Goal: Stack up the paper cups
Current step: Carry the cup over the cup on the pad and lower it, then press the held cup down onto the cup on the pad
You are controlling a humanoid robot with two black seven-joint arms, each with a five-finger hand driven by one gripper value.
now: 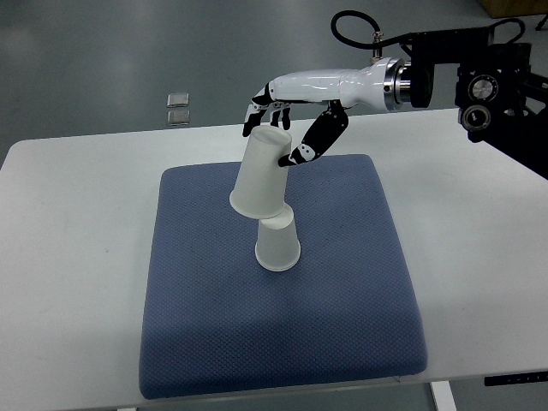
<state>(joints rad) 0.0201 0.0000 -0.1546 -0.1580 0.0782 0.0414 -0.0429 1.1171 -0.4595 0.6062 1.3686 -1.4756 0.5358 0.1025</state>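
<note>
One cup is held above another on a blue mat [342, 317] as the right hand [287, 116] of a humanoid robot reaches in from the right edge. The hand, white with black finger joints, sits at the closed base of the upper cup [261, 175]. Its fingers [261, 107] curl over the far side of that base and the thumb [318, 137] presses against the near side, so the cup is pinched between them at its top end.

The upper cup hangs below the hand, upside down and tilted, its base up toward the fingers and its open mouth slanting down and away. That mouth hovers above the base of the lower cup [278, 247], which stands upside down and upright on the mat, directly beneath. The two cups do not touch yet, with the upper rim in the air above the lower cup's base rather than slid over it.

The mat lies on a white table [68, 257], spreading well beyond the hand on the near side. Behind the hand, toward the table's far edge and to the left, two small grey squares [178, 108] lie on the floor. The arm's black wrist hardware [479, 86] and a looped cable [355, 30] show at the upper right.
</note>
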